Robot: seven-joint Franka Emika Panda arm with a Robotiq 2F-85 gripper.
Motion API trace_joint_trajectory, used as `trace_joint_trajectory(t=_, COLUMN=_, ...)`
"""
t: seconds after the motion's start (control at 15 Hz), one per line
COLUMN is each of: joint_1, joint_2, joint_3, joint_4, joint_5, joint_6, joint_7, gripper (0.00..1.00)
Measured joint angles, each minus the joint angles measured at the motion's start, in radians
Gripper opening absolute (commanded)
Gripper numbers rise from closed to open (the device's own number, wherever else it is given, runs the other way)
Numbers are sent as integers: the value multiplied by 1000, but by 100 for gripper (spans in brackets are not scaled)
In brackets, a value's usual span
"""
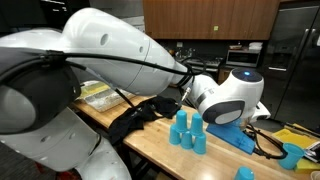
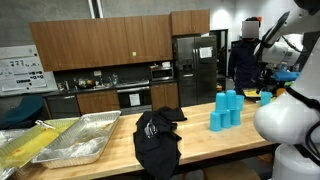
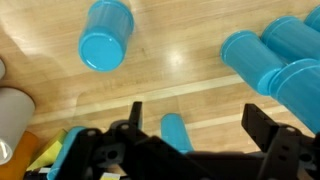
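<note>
Claw [image 3: 193, 112] spread wide, hovering over a blue cup [image 3: 177, 132] on the bench [image 3: 160, 85]. Looks like the lining-up stage. A grab needs dropping lower, then squeezing gently.

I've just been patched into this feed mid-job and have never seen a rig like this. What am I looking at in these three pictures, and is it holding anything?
The machine is a single robot arm, white and jointed, with a two-fingered gripper at its end. Two pictures come from cameras standing in the room. The third comes from a camera on the wrist, looking down past the fingers.

In both exterior views, a wooden table carries a cluster of blue cups, a black cloth and foil trays.

In the wrist view the jaws stand open with nothing clamped. One blue cup shows in the gap below them, and a lone cup shows further off. The fingers touch nothing.
</note>
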Motion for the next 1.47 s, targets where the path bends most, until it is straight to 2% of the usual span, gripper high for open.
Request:
trace_joint_trajectory(t=0.27, joint_1=4, joint_2=-44, joint_3=4, joint_4=-15, joint_5=-50, joint_6=36, joint_7=-80, gripper=100)
trace_joint_trajectory(t=0.6, joint_1=33, joint_2=-97, joint_3=-4, joint_4=-64, joint_5=-63, joint_6=51, joint_7=-262, gripper=100)
trace_joint_trajectory(t=1.07, joint_1=93, joint_2=-164, joint_3=-47, joint_4=-135, joint_5=17, joint_6=47, joint_7=-471, gripper=100)
trace_joint_trajectory(t=1.2, joint_1=95, joint_2=-174, joint_3=-49, joint_4=-136, joint_5=28, joint_6=-19, joint_7=-484, gripper=100)
trace_joint_trajectory(t=1.47, joint_1=68, joint_2=-180, joint_3=-27, joint_4=-88, joint_5=2, joint_6=-246, joint_7=-459, gripper=100)
